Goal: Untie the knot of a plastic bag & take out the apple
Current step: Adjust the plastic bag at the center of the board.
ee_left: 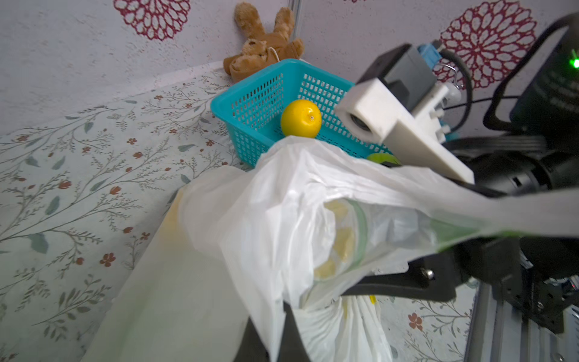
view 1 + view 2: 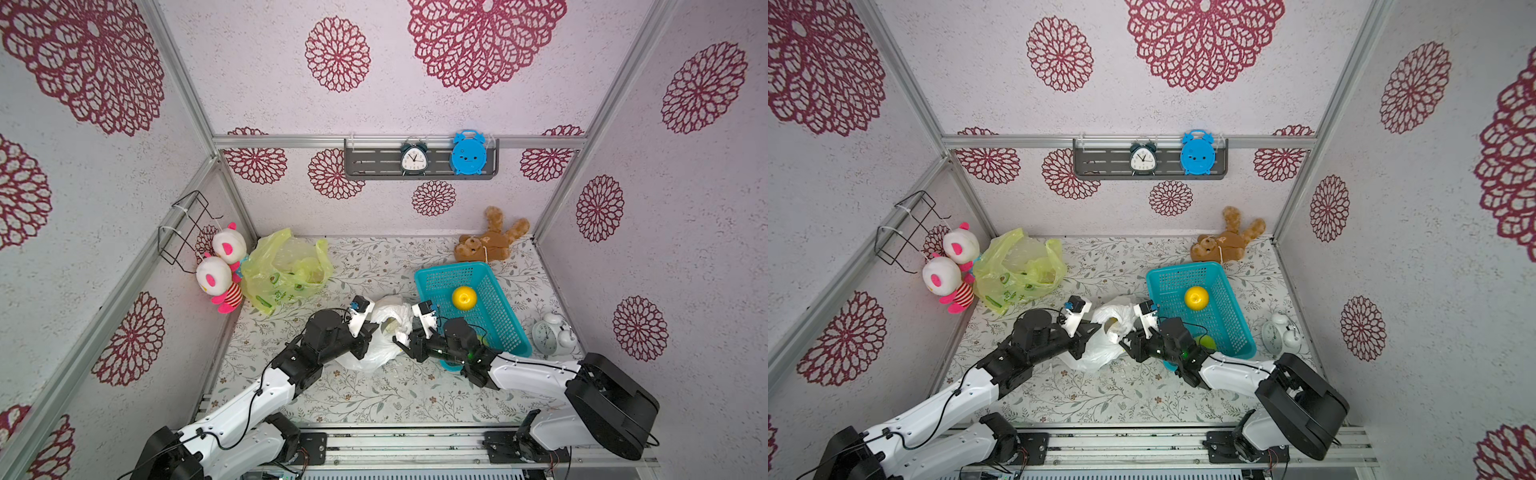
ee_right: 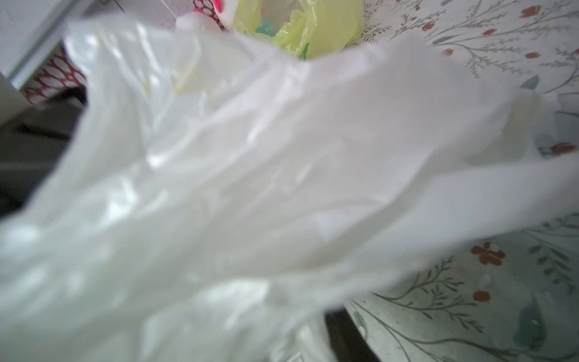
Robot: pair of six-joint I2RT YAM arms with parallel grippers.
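A white plastic bag (image 2: pixel 370 353) lies mid-table between both grippers and shows in both top views. A gap in its top (image 2: pixel 388 326) reveals something pale yellow inside, also seen through the film (image 1: pixel 341 238). Bunched film (image 2: pixel 401 332) sits by the gap; I cannot make out the knot. My left gripper (image 2: pixel 370 330) is shut on a fold of the bag (image 1: pixel 272 301). My right gripper (image 2: pixel 400 343) is at the bag's other side. The film runs between its fingers (image 1: pixel 401 283) and fills the right wrist view (image 3: pixel 250 172), so its state is hidden.
A teal basket (image 2: pixel 440 274) to the right holds a yellow apple-like fruit (image 2: pixel 464 298) and something green (image 2: pixel 1208 343). A yellow-green bag (image 2: pixel 286 270) and plush dolls (image 2: pixel 220 274) sit back left, a teddy (image 2: pixel 490 241) back right, and a white alarm clock (image 2: pixel 550 334) far right.
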